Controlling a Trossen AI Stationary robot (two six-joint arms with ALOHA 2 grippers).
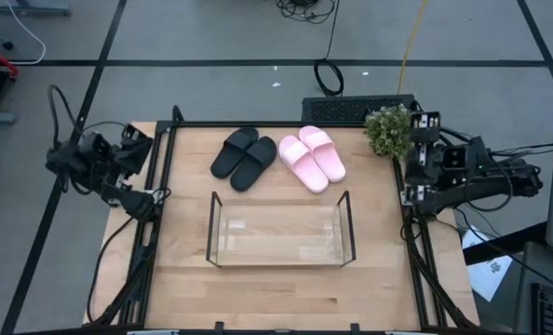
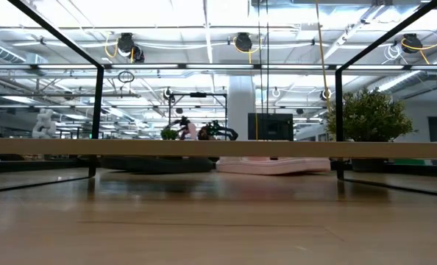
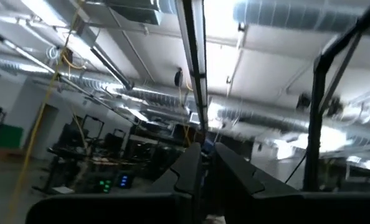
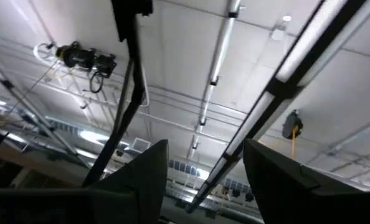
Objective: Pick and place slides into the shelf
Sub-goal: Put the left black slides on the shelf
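A black pair of slides (image 1: 244, 156) and a pale pink pair (image 1: 311, 156) lie side by side, soles down, on the far half of the wooden table; the low view shows them as the black pair (image 2: 160, 163) and the pink pair (image 2: 274, 165). The clear shelf (image 1: 281, 230) with dark wire end frames stands mid-table, nearer than the slides, with nothing in it. My left gripper (image 3: 207, 163) is raised at the table's left edge, pointing upward at the ceiling, fingers together. My right gripper (image 4: 203, 158) is raised at the right edge, also pointing upward, fingers apart. Neither holds anything.
A small potted plant (image 1: 388, 130) stands at the table's far right corner, close to my right arm (image 1: 444, 163). A dark metal frame (image 1: 169, 140) runs along the table's edges. Bare wood lies on the near side of the shelf.
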